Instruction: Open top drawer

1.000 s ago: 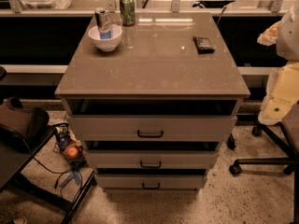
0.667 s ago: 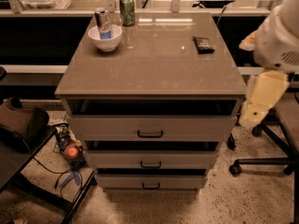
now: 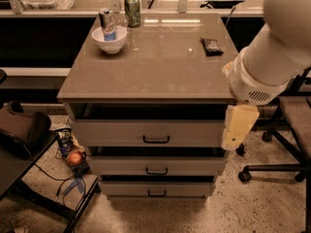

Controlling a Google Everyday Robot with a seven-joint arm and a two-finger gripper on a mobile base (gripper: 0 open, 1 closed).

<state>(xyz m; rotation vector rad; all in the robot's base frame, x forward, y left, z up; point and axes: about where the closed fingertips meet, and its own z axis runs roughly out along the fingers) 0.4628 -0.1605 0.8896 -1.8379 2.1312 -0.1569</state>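
Nearer now, gripper (image 3: 233, 141) hangs just beside top drawer (image 3: 116, 130), grip state unclear.

The gripper (image 3: 238, 129) hangs at right centre, just beside the top drawer (image 3: 112, 130). The space before its handle (image 3: 156, 140) is open. A chair (image 3: 272, 169) crowds the right and clutter (image 3: 73, 155) the lower left.

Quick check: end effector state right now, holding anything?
End effector: open or closed cannot be told, holding nothing. It hangs at the right end of the top drawer, well away from the handle.
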